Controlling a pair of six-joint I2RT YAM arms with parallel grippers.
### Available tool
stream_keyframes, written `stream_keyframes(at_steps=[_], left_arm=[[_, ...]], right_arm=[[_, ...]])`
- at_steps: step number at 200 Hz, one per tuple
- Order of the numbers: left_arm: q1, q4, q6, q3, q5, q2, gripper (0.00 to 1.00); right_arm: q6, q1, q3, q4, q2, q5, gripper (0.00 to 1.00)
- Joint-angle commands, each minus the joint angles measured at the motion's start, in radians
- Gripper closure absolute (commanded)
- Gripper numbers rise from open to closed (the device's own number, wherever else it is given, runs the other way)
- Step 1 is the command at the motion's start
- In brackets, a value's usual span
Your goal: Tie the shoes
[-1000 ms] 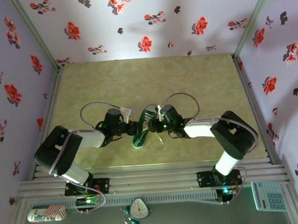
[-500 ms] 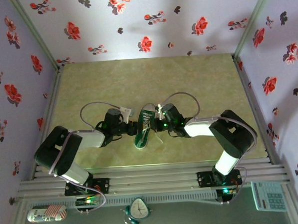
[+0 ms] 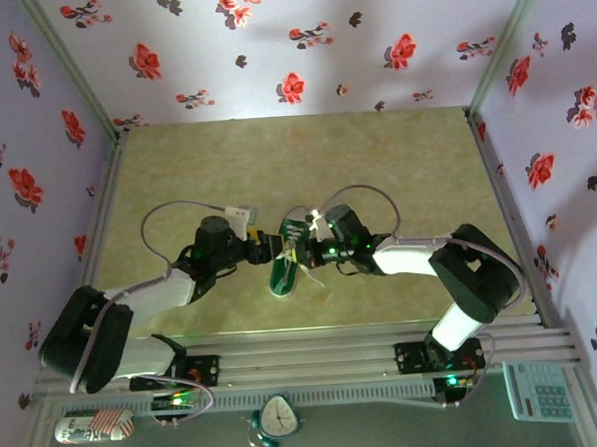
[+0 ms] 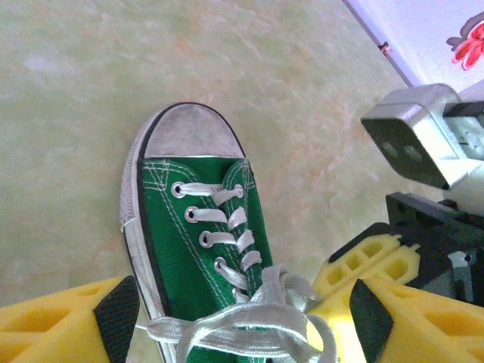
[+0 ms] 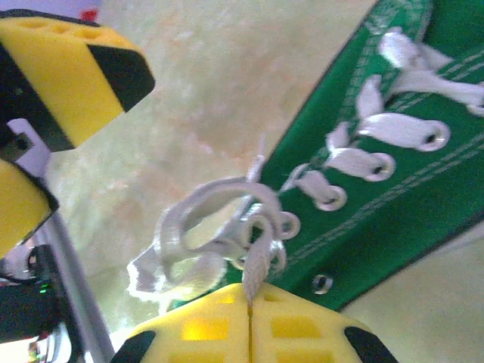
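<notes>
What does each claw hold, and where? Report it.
Right claw pinches one lace strand beside the loops; left claw stands open, holding nothing.

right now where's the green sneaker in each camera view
top external: sneaker just below picture centre, lying lengthwise up the picture.
left wrist: sneaker lower centre, toe pointing up the picture.
right wrist: sneaker upper right, running diagonally.
shared landmark: the white laces, bunched in loose loops at the top eyelets.
</notes>
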Motion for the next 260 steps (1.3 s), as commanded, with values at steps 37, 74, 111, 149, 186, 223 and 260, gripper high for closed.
stream_keyframes(at_steps=[37, 74, 111, 149, 186, 223, 260], left_arm=[[0.006, -0.030, 0.001, -0.026, -0.013, -0.019, 0.29], [0.007, -0.005, -0.018, -0.026, -0.009, 0.010, 0.29], [0.006, -0.005, -0.032, 0.026, -0.020, 0.062, 0.29], [0.002, -0.010, -0.043, 0.074, -0.025, 0.090, 0.29], [-0.025, -0.022, -0.031, 0.098, -0.006, 0.132, 0.28], [-0.038, 0.004, -0.049, 0.079, -0.014, 0.161, 0.30], [-0.041, 0.014, -0.059, 0.070, -0.027, 0.178, 0.31]], right_arm=[[0.071, 0.002, -0.030, 0.208, 0.047, -0.121, 0.90], [0.065, 0.002, -0.054, 0.197, 0.013, 0.001, 0.92], [0.043, 0.003, -0.051, 0.163, -0.009, 0.073, 0.93], [0.020, 0.002, -0.058, 0.109, -0.030, 0.112, 0.93], [0.028, 0.003, -0.064, 0.124, -0.044, 0.120, 0.94], [0.057, 0.003, -0.061, 0.185, -0.027, 0.054, 0.94], [0.104, 0.001, -0.058, 0.287, 0.022, -0.093, 0.94]])
